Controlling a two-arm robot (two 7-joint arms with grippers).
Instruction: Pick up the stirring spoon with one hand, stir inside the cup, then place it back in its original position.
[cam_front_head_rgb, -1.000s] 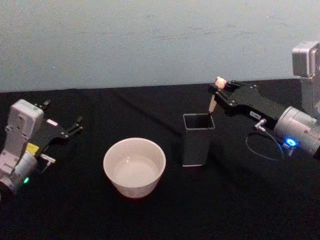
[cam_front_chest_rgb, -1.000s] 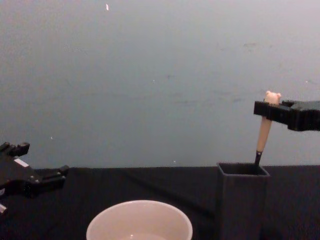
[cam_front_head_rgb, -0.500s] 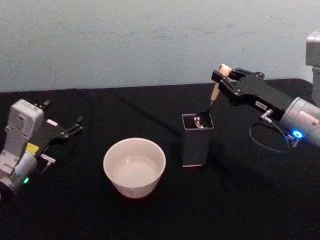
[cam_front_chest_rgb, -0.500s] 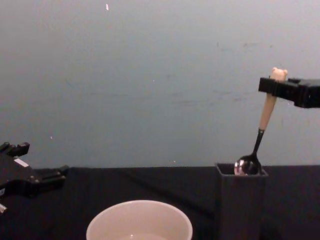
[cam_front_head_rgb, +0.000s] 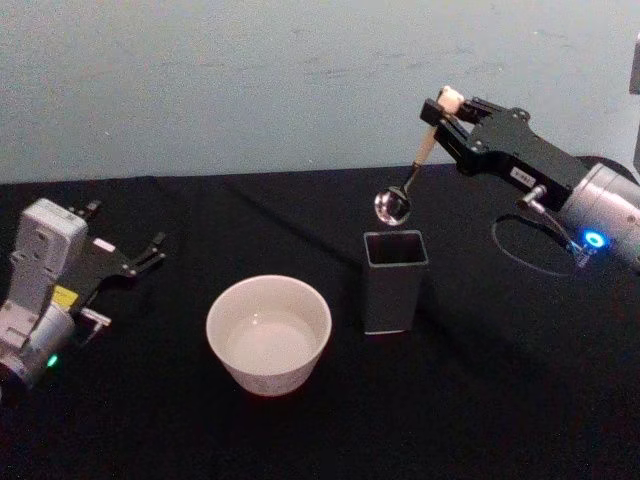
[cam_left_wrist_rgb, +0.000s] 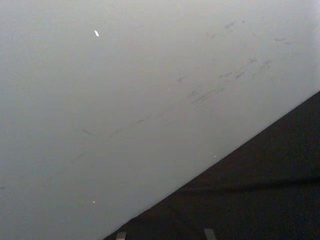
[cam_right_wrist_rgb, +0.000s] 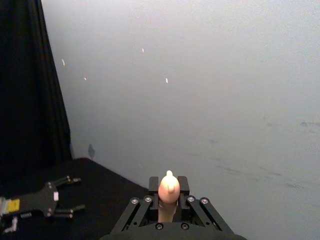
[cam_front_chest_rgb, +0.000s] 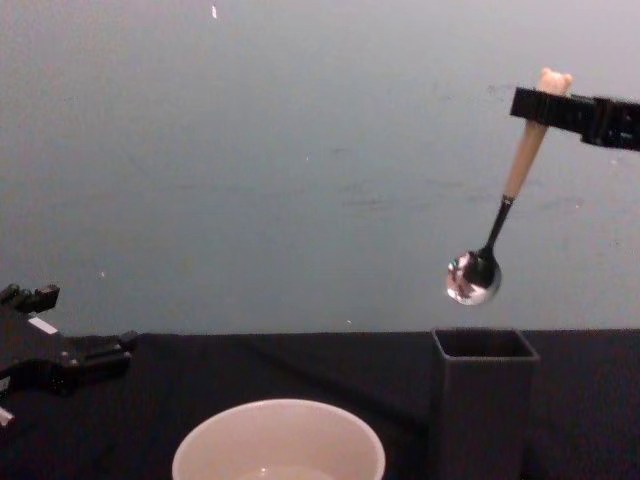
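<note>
Cream-white cup (cam_front_head_rgb: 268, 333) stands nearest on the black table cloth (cam_front_head_rgb: 500, 410), upright, left of centre. Just beside it to the right, slightly farther back and not touching, stands the dark grey square holder (cam_front_head_rgb: 395, 280), upright, top open. Spoon (cam_front_chest_rgb: 515, 165) hangs in the air above the holder, tilted, metal bowl lowest and clear of the holder's rim, bear-head end uppermost. Right gripper (cam_front_head_rgb: 443, 108) reaches in from the right, fingers closed on the beige handle just under the bear head. Left gripper (cam_front_head_rgb: 125, 230) sits low at the table's left side, well apart from the cup, fingers spread, holding nothing. Pale wall (cam_front_head_rgb: 250, 80) stands behind.
</note>
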